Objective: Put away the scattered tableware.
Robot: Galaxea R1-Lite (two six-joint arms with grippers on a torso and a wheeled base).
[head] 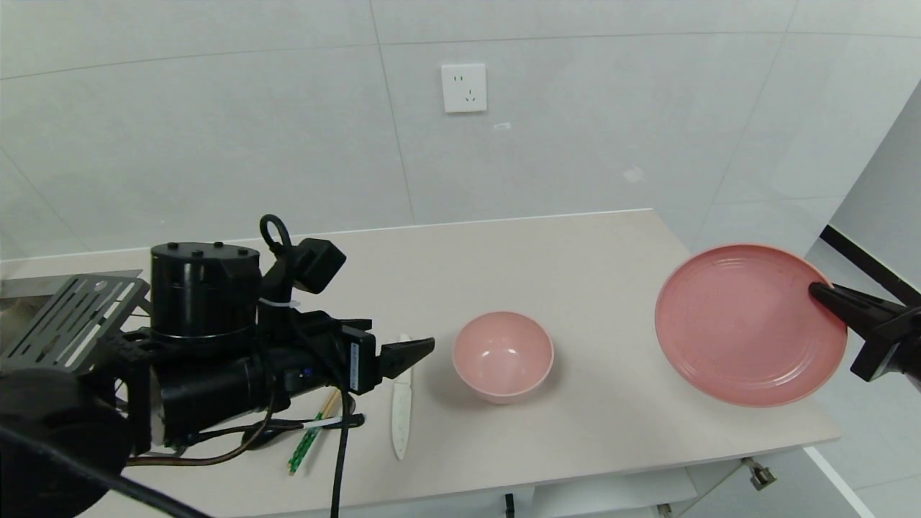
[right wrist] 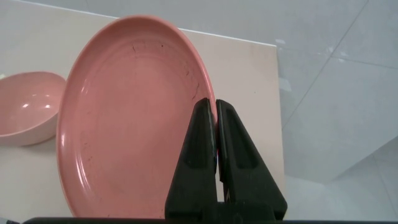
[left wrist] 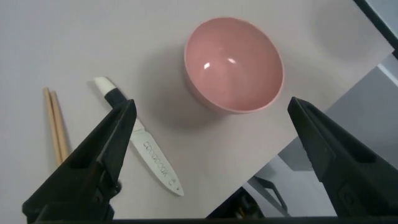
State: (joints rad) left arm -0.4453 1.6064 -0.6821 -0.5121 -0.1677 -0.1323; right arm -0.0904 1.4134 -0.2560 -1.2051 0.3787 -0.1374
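Two grippers show: our right gripper [head: 817, 291] is pressed onto the right-hand rim of the pink plate [head: 741, 327], holding it tilted over the right end of the tabletop [head: 575, 252], its arm coming in from the right. Our left gripper [left wrist: 209, 107] hangs spread above the white knife [head: 401, 417], low over the tabletop, with the pink bowl [head: 502, 356] just beyond its fingertips.

Head camera looks down over the whole counter [head: 575, 288]; both wrist cameras sit close in, sharing the bowl [head: 503, 356].
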